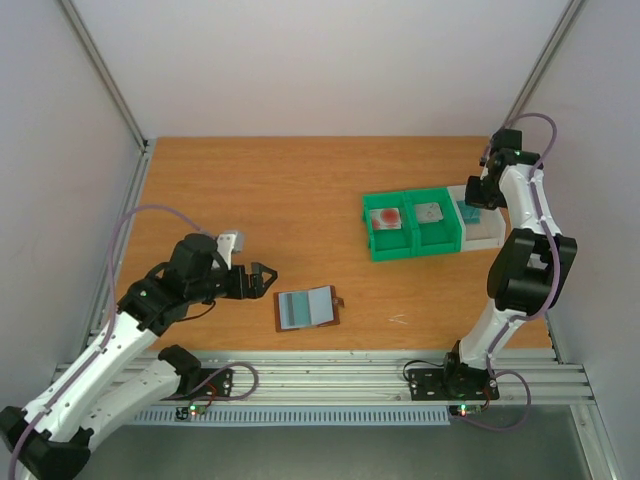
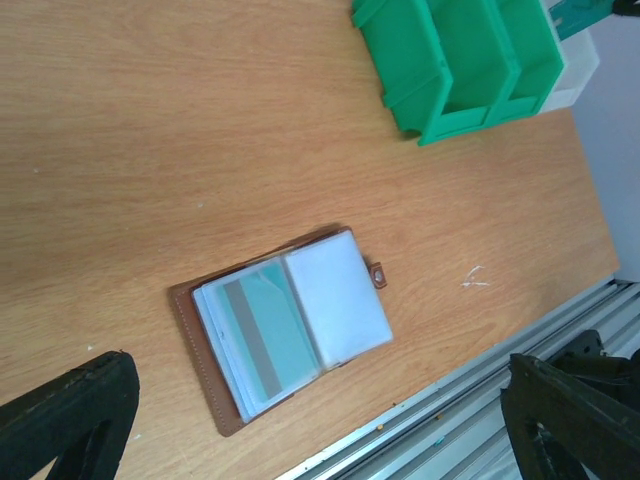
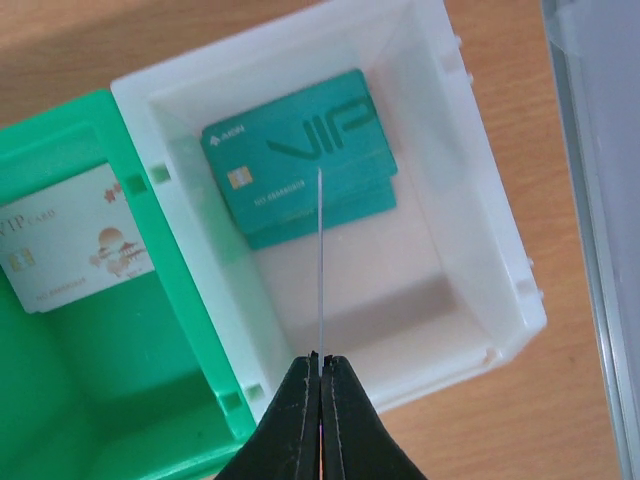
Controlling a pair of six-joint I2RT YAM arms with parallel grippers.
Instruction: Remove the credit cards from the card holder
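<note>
The brown card holder [image 1: 308,307] lies open near the table's front edge. In the left wrist view it [image 2: 200,345] shows a teal card with a grey stripe [image 2: 262,322] in its left sleeves. My left gripper [image 1: 266,280] is open and empty just left of it; it also shows in the left wrist view [image 2: 318,400]. My right gripper [image 3: 320,362] is shut on a thin card [image 3: 320,260] seen edge-on, above the white bin [image 3: 470,230]. Teal cards [image 3: 300,150] lie in that bin. A pale card [image 3: 70,250] lies in the green bin beside it.
Two joined green bins [image 1: 415,245] stand right of centre. One holds a pinkish card with a red blot [image 1: 388,219], the other a grey card [image 1: 430,212]. The white bin [image 1: 485,235] adjoins them on the right. A metal rail [image 2: 480,400] runs along the front edge.
</note>
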